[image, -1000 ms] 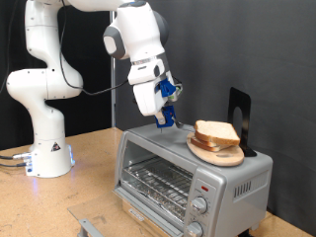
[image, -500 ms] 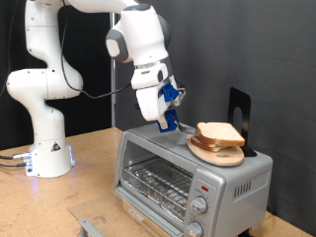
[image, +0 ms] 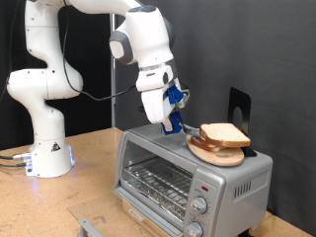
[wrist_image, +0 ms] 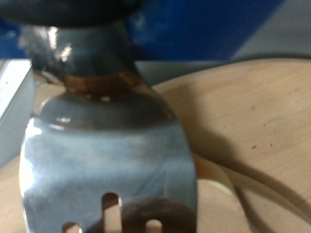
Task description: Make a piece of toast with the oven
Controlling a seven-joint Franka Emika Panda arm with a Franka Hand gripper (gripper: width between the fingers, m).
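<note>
The oven (image: 158, 173) is a silver toaster oven on the wooden table with its glass door open. On its top stands a round wooden plate (image: 219, 154) carrying two stacked slices of toast (image: 225, 135), pale bread with a tan crust. My gripper (image: 170, 117) hangs above the oven top, just to the exterior view's left of the plate. It holds a dark-handled tool (image: 177, 99). In the wrist view this tool shows a slotted metal spatula blade (wrist_image: 107, 160) reaching towards a tan rounded surface (wrist_image: 253, 116).
A black upright stand (image: 239, 109) sits at the back of the oven top behind the plate. Two round knobs (image: 201, 205) are on the oven's front. The robot base (image: 44, 148) stands at the exterior view's left. A grey metal piece (image: 89, 225) lies near the table's front.
My gripper with the spatula has moved towards the exterior view's right and slightly down. The toast has shifted a little to the right on the plate.
</note>
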